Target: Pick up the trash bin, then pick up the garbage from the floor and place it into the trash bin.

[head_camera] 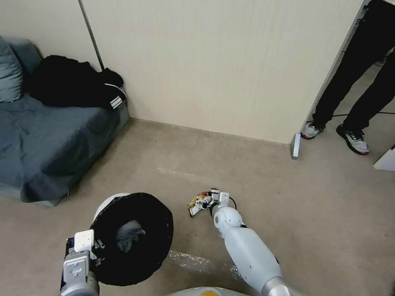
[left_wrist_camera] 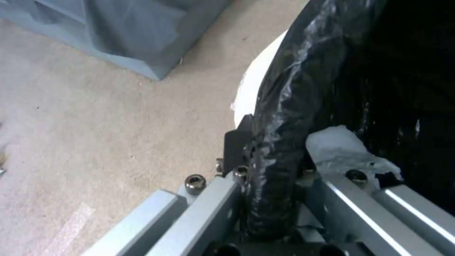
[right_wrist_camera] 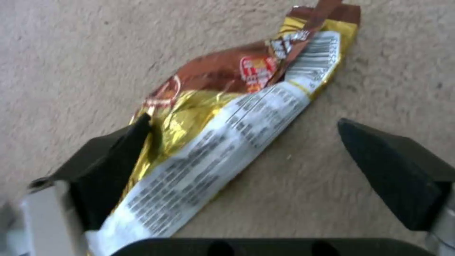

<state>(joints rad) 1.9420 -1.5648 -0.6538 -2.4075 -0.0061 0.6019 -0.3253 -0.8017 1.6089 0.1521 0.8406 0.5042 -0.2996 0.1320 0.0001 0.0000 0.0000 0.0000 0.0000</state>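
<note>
Litter is what the right gripper (right_wrist_camera: 241, 142) is down on the floor (head_camera: 247, 164) for: a crumpled snack wrapper (right_wrist_camera: 227, 135), shiny gold and brown on one face, with a white panel of small print and a barcode on the other. It lies flat on the beige carpet, and the gripper's two black fingers (right_wrist_camera: 113, 156) stand apart on either side of it, one touching the gold edge, the other clear of it. From the head view the wrapper (head_camera: 197, 203) sits just in front of the right gripper (head_camera: 207, 201), near the middle of the floor. On the robot's left side, the left gripper (head_camera: 96, 248) holds the trash bin (head_camera: 131, 238), a small round white bucket whose black bag is folded thickly over the rim. The fingers are clamped on that wrapped rim (left_wrist_camera: 279, 142), one outside and one inside. The bin is tilted with its mouth toward the camera, and a pale crumpled wad (head_camera: 129, 234) lies inside it. A grey sofa (head_camera: 49, 135) with dark clothing (head_camera: 70, 82) on it stands against the wall, well apart.
</note>
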